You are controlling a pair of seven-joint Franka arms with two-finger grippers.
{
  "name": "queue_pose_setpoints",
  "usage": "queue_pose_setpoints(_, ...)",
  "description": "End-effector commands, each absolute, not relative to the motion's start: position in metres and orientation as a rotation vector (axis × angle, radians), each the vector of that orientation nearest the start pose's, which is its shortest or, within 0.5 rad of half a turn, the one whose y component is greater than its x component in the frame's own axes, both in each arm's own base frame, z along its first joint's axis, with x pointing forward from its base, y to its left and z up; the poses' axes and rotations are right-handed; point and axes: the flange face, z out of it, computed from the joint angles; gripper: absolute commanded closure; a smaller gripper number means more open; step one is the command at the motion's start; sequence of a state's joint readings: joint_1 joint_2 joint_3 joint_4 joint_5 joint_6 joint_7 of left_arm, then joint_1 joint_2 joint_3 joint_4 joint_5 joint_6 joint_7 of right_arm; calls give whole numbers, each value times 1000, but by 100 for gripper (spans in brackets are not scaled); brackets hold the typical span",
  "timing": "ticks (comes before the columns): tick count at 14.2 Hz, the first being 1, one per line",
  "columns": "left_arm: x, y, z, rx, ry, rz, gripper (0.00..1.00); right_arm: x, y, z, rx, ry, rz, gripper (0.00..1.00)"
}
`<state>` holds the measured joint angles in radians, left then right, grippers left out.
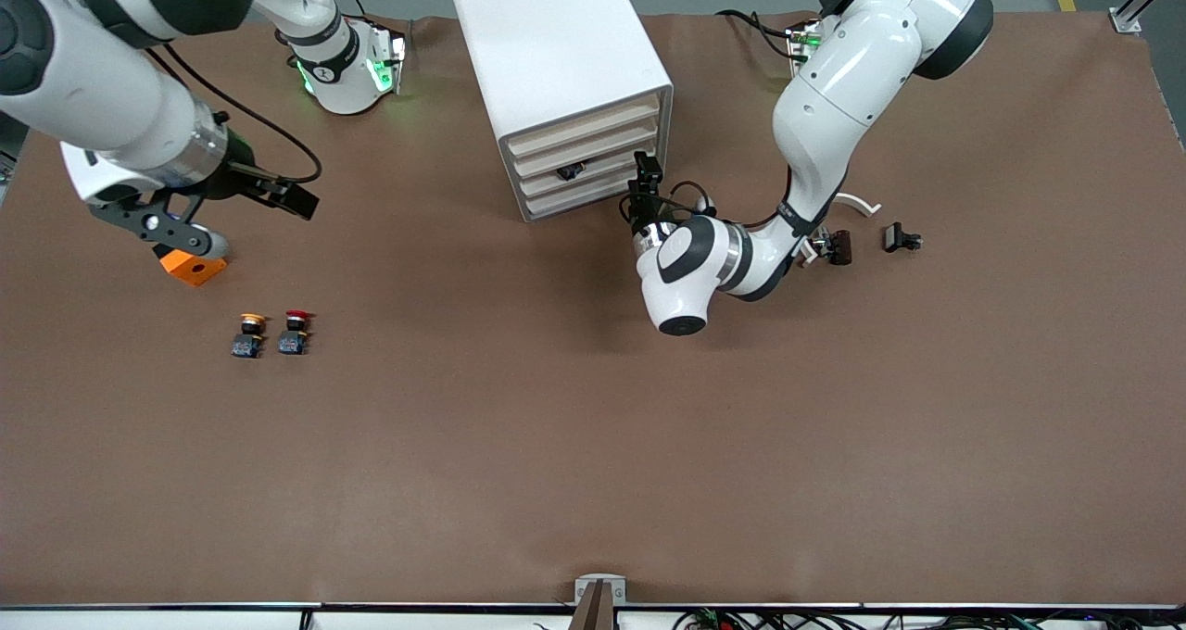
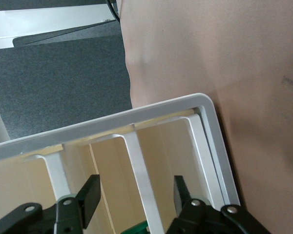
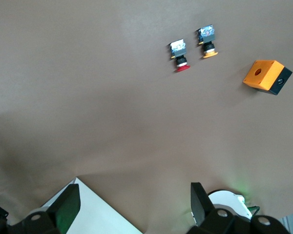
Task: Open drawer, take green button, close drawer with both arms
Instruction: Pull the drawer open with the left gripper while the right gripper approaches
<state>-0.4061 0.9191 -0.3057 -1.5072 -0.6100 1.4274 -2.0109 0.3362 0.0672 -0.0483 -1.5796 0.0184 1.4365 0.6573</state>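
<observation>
Left gripper (image 1: 646, 178) sits at the cabinet (image 1: 556, 46) front, by the corner toward the left arm's end, level with the lower drawers. Left wrist view: fingers (image 2: 90, 195) part open, nothing between them but a white divider rib of the cabinet face; cream drawer fronts just ahead of the tips. A sliver of green (image 2: 136, 228) shows low between the fingers, too cropped to tell if it's the button. Front view shows what the wrist camera misses: the drawer (image 1: 579, 176), third down, has a small dark object at its front, too small to identify; whether the drawer is pulled out can't be told.

Right gripper (image 1: 176, 227) hangs over the table toward the right arm's end, above an orange box (image 1: 193, 267). Right wrist view: fingers (image 3: 68, 207) apart, holding nothing. Under it lie the orange box with a round hole, a red-capped button (image 3: 179, 57) and a yellow-capped button (image 3: 207, 42) side by side. Front view only: two small dark parts (image 1: 901, 238) on the table near the left arm's elbow.
</observation>
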Motion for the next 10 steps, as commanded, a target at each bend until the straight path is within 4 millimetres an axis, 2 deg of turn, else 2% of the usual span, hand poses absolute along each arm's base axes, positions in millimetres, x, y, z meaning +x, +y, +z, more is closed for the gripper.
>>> queue_pose_setpoints(1, 424, -435, 138, -1478, -1441, 1277, 32, 528, 169, 577, -3165, 602, 303, 0)
queue_pose_setpoints(3, 423, -436, 136, -1471, -1439, 1278, 32, 527, 171, 578, -3160, 638, 299, 0)
queue_pose_setpoints(5, 417, -440, 135, -1475, -1426, 1270, 37, 524, 181, 577, -3156, 691, 286, 0)
queue_pose_setpoints(8, 402, -451, 132, -1479, -1398, 1254, 39, 520, 201, 578, -3161, 700, 242, 0)
queue_pose_setpoints(10, 395, -456, 132, -1485, -1385, 1245, 42, 512, 228, 576, -3156, 770, 214, 0)
